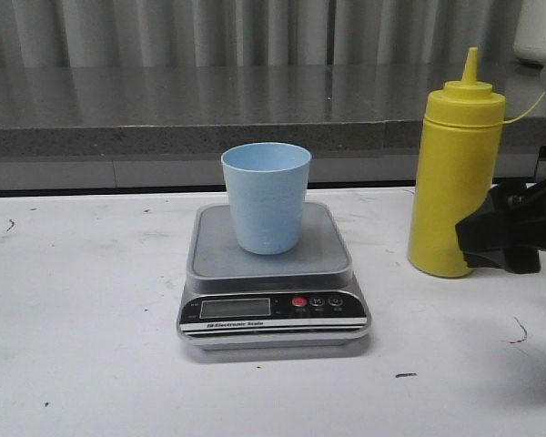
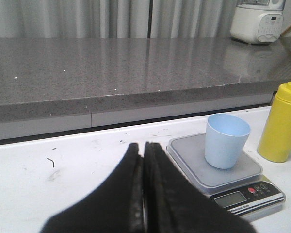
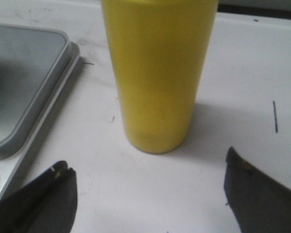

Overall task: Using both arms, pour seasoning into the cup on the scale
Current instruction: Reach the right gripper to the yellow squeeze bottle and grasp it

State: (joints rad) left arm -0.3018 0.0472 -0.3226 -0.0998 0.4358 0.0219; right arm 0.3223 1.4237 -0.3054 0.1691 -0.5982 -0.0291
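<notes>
The table (image 1: 82,364) carries the scale (image 1: 271,282) at centre with the cup (image 1: 266,197) upright on its platform; the bottle (image 1: 453,173) stands at 3 o'clock from it, capped. The right gripper (image 3: 148,187) gapes wide and empty just short of the bottle's base, while the left gripper (image 2: 143,189) is pressed closed on nothing. The bottle looks smooth, squeezable and top-heavy, so grip mid-body, gently.

White table (image 1: 91,364): scale (image 1: 273,314) centre, yellow seasoning bottle (image 1: 450,182) right.
</notes>
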